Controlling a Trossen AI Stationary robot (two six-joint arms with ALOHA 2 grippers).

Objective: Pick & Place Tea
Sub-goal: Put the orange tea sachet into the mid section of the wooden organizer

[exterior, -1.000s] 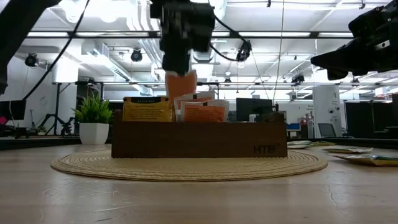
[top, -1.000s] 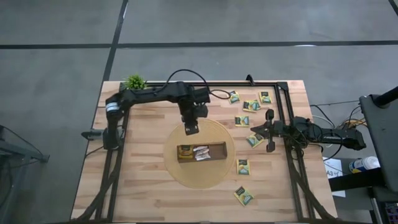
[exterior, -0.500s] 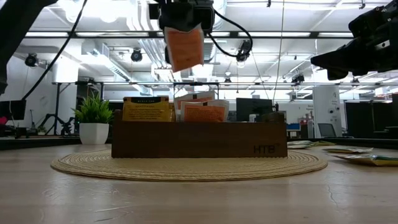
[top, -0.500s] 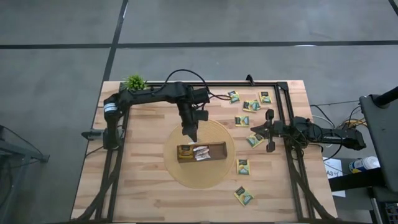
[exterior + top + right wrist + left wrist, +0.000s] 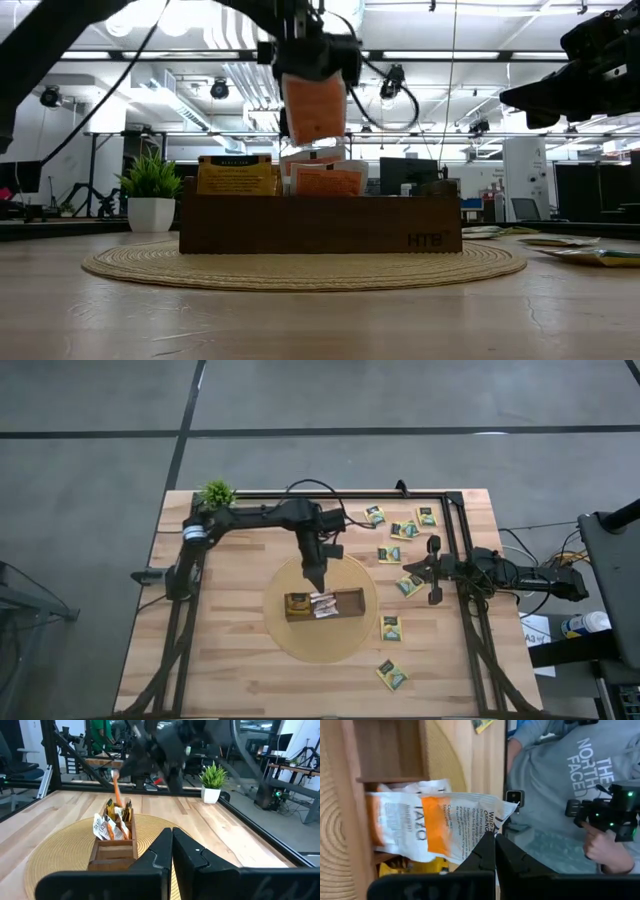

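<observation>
The left gripper (image 5: 314,579) is clamped on a white-and-orange tea sachet (image 5: 314,109), which hangs upright just above the wooden tray (image 5: 320,225). In the left wrist view the same sachet (image 5: 447,829) is pinched at one edge between the closed fingers (image 5: 485,852). The tray (image 5: 352,600) sits at the centre of a round woven mat (image 5: 283,632), and more sachets (image 5: 238,177) stand inside its left half. From the tray, the left arm runs off toward ten o'clock, ending near a small potted plant (image 5: 216,492). Loose sachets (image 5: 404,530) lie scattered on the table (image 5: 225,660) from one to five o'clock of the mat. The right gripper (image 5: 408,576) waits at three o'clock of the mat, fingers together and empty, over one sachet (image 5: 406,587). A person (image 5: 570,795) shows beyond the table edge.
</observation>
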